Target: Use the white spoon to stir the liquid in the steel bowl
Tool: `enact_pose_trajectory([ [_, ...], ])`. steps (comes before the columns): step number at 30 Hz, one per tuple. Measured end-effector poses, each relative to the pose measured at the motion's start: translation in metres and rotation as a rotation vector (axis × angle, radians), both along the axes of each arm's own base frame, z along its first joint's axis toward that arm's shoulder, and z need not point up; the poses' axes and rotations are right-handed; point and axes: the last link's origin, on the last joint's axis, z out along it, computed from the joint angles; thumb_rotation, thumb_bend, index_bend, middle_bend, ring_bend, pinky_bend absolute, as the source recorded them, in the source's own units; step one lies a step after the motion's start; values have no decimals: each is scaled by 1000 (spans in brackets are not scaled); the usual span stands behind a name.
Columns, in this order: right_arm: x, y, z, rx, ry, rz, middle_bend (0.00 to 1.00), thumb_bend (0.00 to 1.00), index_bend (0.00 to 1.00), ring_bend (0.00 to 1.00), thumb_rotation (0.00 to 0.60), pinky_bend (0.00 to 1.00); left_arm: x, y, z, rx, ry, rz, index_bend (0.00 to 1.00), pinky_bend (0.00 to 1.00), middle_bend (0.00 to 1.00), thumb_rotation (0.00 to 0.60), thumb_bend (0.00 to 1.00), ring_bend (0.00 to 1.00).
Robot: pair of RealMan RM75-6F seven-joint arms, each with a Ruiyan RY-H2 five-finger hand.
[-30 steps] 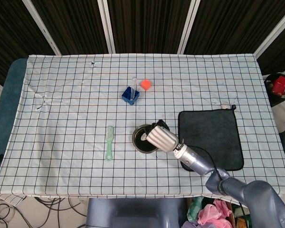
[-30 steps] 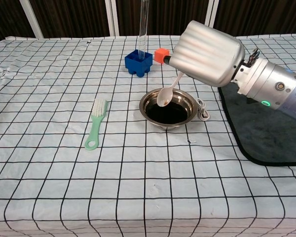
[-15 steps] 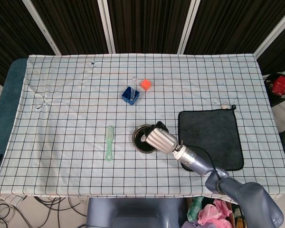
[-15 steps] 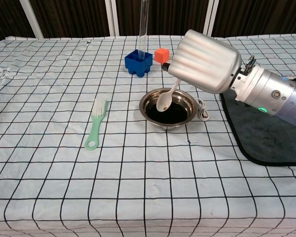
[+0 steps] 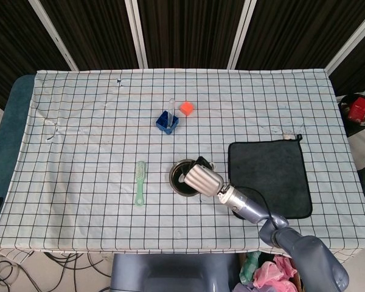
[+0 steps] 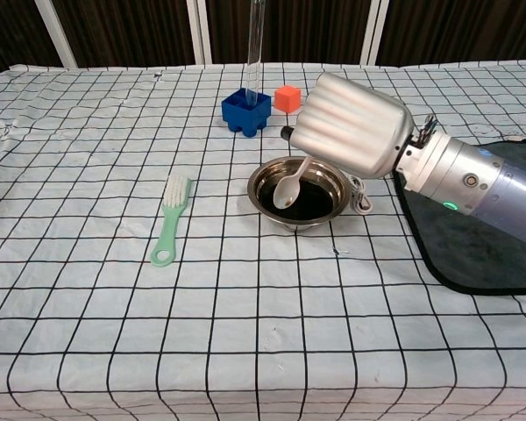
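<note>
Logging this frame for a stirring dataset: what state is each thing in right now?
right hand: holds the white spoon
white spoon: tilted, its bowl down inside the steel bowl
steel bowl: upright, dark liquid inside
green brush: lying flat
test tube: upright in blue holder
dark cloth: spread flat

Looks like we're in a lab: desk [image 5: 79,109] under a grid cloth, test tube [image 5: 171,112] in a blue rack [image 5: 166,122], dark panelled backdrop.
</note>
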Motion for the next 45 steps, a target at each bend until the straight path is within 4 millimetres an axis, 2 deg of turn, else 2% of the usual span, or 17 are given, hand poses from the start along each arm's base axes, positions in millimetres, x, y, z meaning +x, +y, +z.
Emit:
enact_pose_trajectory([
  [9, -2, -10, -2, -20, 14, -27, 834, 431, 731, 1000, 600, 1000, 0, 0, 0, -2, 2, 0, 97, 0, 30, 600, 244, 0],
  [18, -12, -18, 8, -37, 30, -37, 834, 423, 731, 1000, 600, 1000, 0, 1, -1, -4, 5, 3, 97, 0, 30, 600, 245, 0],
  [32, -23, 3, 21, 14, 53, 40, 836, 424, 744, 1000, 600, 1000, 2, -1, -3, -7, 9, 0, 97, 0, 29, 600, 245, 0],
  [40, -15, 20, 17, 68, 13, 53, 837, 424, 746, 1000, 600, 1000, 3, -1, -3, -7, 7, -4, 97, 0, 29, 600, 245, 0],
  [45, -8, 24, 10, 78, 6, 61, 837, 424, 746, 1000, 600, 1000, 2, -1, -2, -5, 4, -4, 97, 0, 29, 600, 245, 0],
])
